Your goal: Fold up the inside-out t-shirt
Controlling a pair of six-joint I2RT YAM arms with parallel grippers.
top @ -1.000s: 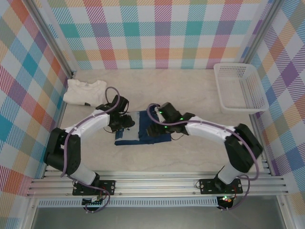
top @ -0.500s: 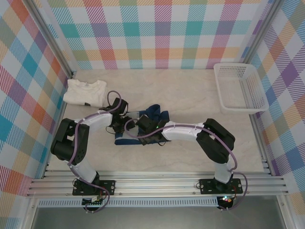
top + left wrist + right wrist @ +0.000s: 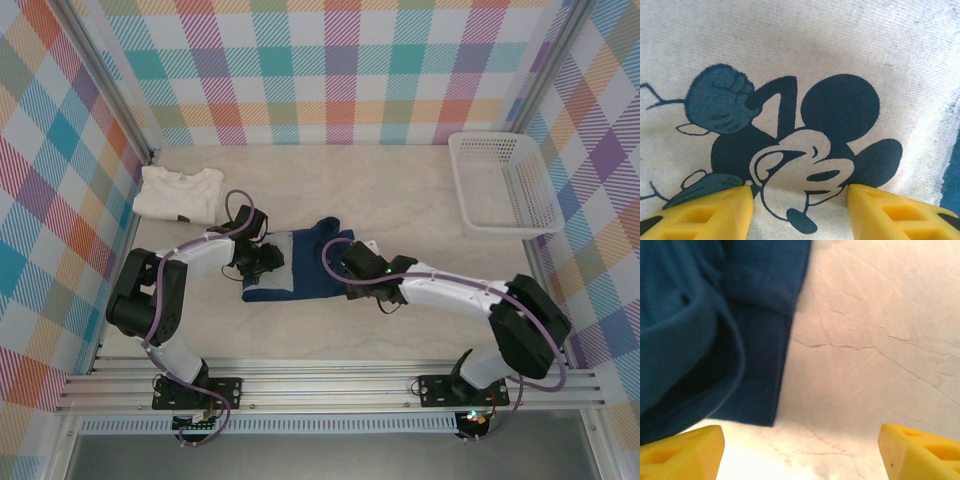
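- Mid-table, between my two arms: the navy t-shirt lies partly folded. Its left portion is flat and shows a pale panel, and its far right corner is bunched into a raised hump.
- My left gripper hangs low over that pale panel. Its yellow fingers stand about half apart, framing the mouse print, with flat cloth between them and nothing pinched.
- My right gripper sits at the shirt's right side with its fingers spread wide and empty. One is beside the navy edge, the other over bare table.
- The step in hand, as I read it, is squaring up this right side so the next fold lands clean.
- To do it well, I judge my right fingers should shift toward the cloth and straddle the straight navy edge. They should take a single layer there rather than the rolled hump just beyond it.
- My left gripper looks best used as an anchor. Pressed on the flat panel, it should stop the stack sliding when the right side is drawn.
- Soft knit like this is likely to drag and wrinkle, so a low, slow pull along the tabletop seems wiser than a high lift.
- The cream shirt lies at the far left and the white basket at the far right. Both are well apart from the work.
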